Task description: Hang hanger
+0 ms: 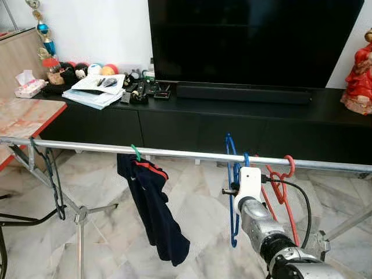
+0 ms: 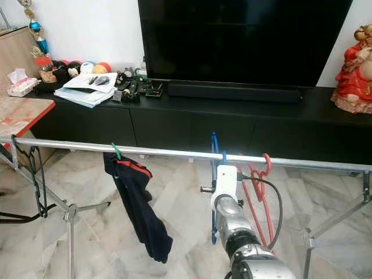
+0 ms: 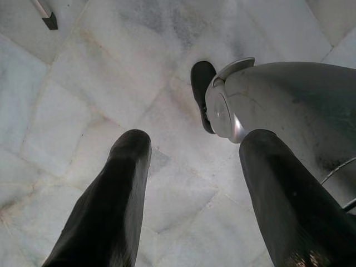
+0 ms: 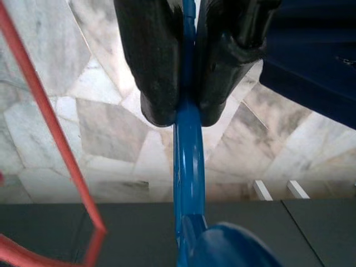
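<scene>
The blue hanger (image 1: pixel 232 192) hangs at centre-right of the head views, its hook over the metal rail (image 1: pixel 174 152), just beside a red hanger (image 1: pixel 280 186). The right gripper (image 4: pixel 186 108) is clamped tight on the blue hanger's thin bar, both black fingers (image 4: pixel 153 61) pressing it from either side. It looks light, stiff and slick, so a grip near the neck should stop it swinging; the left gripper (image 3: pixel 192 189) hangs open over the marble floor (image 3: pixel 83 83).

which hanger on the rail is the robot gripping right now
The blue hanger, clamped between the jaws of the right gripper with its hook over the rail. The red hanger beside it and the black hanger hang untouched.
</scene>
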You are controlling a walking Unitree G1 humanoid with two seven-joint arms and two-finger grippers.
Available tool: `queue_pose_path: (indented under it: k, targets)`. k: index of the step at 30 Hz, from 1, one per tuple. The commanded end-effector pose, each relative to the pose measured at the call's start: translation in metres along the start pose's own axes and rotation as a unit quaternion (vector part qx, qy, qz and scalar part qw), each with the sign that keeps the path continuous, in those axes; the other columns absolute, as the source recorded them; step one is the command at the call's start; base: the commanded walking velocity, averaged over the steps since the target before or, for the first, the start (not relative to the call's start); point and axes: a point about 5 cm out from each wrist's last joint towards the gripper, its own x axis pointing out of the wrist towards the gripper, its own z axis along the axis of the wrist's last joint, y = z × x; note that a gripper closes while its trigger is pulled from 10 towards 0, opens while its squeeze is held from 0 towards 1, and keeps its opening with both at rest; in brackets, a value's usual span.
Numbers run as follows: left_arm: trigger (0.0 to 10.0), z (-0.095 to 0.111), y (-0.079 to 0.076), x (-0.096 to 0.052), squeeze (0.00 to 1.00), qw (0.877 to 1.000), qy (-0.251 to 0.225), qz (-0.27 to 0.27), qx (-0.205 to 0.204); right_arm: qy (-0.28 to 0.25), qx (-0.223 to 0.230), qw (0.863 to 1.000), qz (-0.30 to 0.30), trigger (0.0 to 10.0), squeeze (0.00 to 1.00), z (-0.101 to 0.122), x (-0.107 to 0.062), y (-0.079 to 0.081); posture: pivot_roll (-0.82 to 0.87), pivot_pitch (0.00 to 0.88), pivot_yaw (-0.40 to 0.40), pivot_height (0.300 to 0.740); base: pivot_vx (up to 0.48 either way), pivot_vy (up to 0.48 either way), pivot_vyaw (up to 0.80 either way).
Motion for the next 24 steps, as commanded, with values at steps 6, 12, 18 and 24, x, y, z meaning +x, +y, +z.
queue_pose_path:
  k: [6, 12, 18, 24]
  targets:
    - [10.0, -0.004, 0.002, -0.001, 0.0, 1.0, 0.017, -0.007, 0.01, 0.034, -0.01, 0.999, 0.007, 10.0, 0.0, -0.009, 0.0, 0.001, 0.12, 0.012, 0.032, 0.74, 0.0, 0.0, 0.0]
    - [10.0, -0.005, 0.001, -0.001, 0.0, 1.0, 0.019, -0.011, 0.009, 0.049, -0.017, 0.999, 0.01, 10.0, 0.0, -0.022, -0.002, 0.0, 0.12, 0.014, 0.03, 0.74, 0.0, 0.0, 0.0]
    - [10.0, -0.005, 0.001, -0.001, 0.0, 1.0, 0.019, -0.011, 0.008, 0.011, -0.005, 1.0, 0.01, 10.0, 1.0, -0.02, -0.002, -0.002, 0.12, 0.015, 0.031, 0.74, 0.0, 0.0, 0.0]
    - [10.0, -0.005, 0.002, -0.001, 0.0, 1.0, 0.02, -0.011, 0.011, -0.014, -0.033, 0.999, 0.016, 10.0, 1.0, -0.02, -0.003, -0.002, 0.12, 0.013, 0.038, 0.74, 0.0, 0.0, 0.0]
